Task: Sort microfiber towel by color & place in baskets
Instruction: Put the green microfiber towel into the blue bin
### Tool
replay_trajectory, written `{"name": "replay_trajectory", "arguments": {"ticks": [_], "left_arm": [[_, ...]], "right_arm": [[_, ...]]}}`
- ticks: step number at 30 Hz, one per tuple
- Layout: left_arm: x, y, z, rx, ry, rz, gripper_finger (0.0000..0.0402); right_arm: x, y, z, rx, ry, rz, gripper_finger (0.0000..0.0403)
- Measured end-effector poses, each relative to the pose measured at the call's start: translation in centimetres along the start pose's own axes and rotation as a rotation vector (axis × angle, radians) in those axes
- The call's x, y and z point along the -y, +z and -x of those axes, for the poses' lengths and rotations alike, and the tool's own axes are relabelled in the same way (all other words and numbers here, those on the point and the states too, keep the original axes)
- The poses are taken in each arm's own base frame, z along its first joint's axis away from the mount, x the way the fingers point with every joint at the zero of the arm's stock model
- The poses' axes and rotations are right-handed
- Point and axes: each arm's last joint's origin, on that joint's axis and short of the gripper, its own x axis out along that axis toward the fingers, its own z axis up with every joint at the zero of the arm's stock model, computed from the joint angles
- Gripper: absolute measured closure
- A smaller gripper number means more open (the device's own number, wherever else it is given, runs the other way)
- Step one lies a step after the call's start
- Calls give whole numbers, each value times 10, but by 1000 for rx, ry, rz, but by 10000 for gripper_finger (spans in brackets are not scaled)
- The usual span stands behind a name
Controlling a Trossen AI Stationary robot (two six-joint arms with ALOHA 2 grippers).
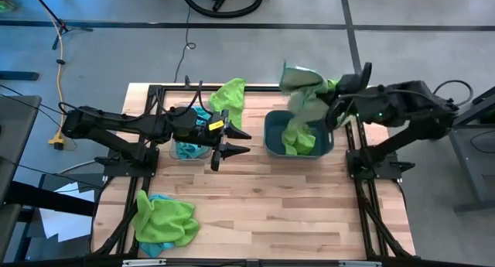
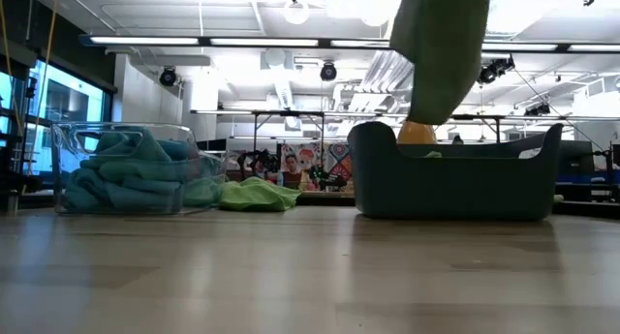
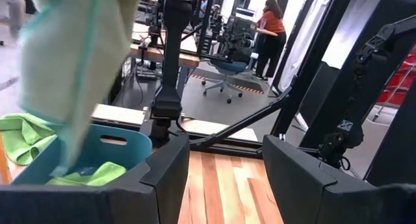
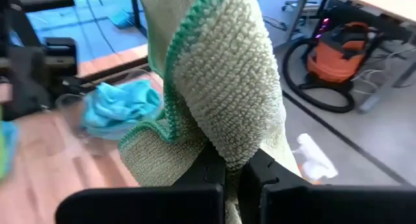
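Note:
My right gripper (image 1: 331,97) is shut on a pale green towel with a green stitched edge (image 1: 302,97), held above the dark teal tub (image 1: 271,131). The tub holds green towels (image 1: 298,139). The held towel also shows in the low view (image 2: 441,44) and the left wrist view (image 3: 71,68). My left gripper (image 1: 241,142) is open and empty, between the tub and the clear bin (image 1: 176,147). The clear bin holds teal towels (image 2: 126,169). My right gripper pinches a thin part of the pale green towel (image 4: 224,143) between its two fingers. The fingers come from the table's right. The towel is lifted and hangs slack below them, its lower end (image 3: 62,162) about level with the tub's rim.
A green towel (image 1: 230,95) lies on the table beyond the clear bin. A pile of green and teal towels (image 1: 162,219) lies near the table's front left. An orange thing (image 2: 417,133) shows behind the tub. Bare wood lies at the table's near middle and right.

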Motion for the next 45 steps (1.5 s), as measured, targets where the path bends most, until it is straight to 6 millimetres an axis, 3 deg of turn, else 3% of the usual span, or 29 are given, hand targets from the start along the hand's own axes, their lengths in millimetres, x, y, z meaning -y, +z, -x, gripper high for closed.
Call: {"name": "replay_trajectory", "arguments": {"ticks": [5,17,25,32,39,45], "left_arm": [[0,0,0,0,1,38,218],[-3,1,0,4,17,40,218],[-12,10,5,61,37,40,218],[-10,31,36,142,36,36,218],[-3,51,72,236,22,-46,218],[1,59,92,287,12,-50,218]], "right_arm": [[4,-13,-11,-37,-41,12,402],[11,-88,-39,-133,-153,-138,402],[-2,-92,-81,-75,-218,-255,402],[-12,-100,-113,-179,-255,-371,402],[-18,-118,-144,-451,-243,-416,402],[-17,-133,-172,-691,-232,-451,402]]}}
